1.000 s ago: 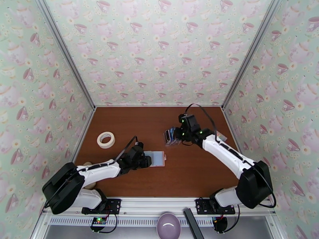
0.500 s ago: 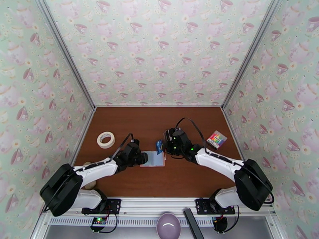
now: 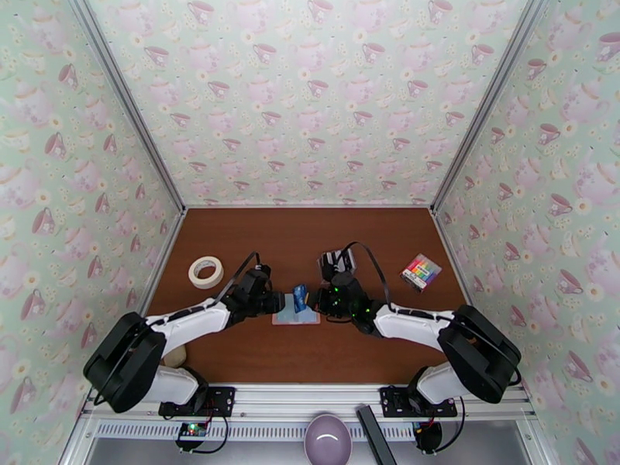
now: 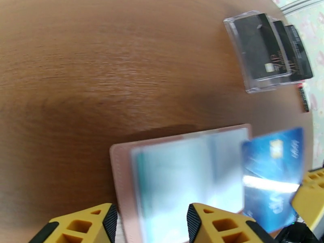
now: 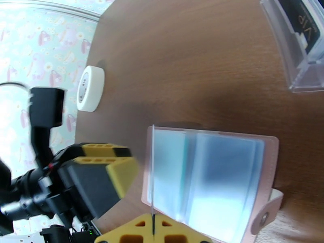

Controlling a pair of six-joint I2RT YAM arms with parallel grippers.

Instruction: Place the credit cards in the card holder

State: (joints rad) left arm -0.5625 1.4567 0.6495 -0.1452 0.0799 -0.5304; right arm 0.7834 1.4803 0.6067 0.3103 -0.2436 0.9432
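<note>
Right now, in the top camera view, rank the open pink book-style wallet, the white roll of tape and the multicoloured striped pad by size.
1. open pink book-style wallet: largest, though partly covered.
2. white roll of tape and multicoloured striped pad: these look about alike, so I won't rank them.

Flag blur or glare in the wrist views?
Left wrist: blue plastic credit card smeared, with a glare band; pink book-style card holder soft, pockets washed out; clear plastic rack sharper. Right wrist: card edge-on, a thin line; holder's pockets glare.
</note>
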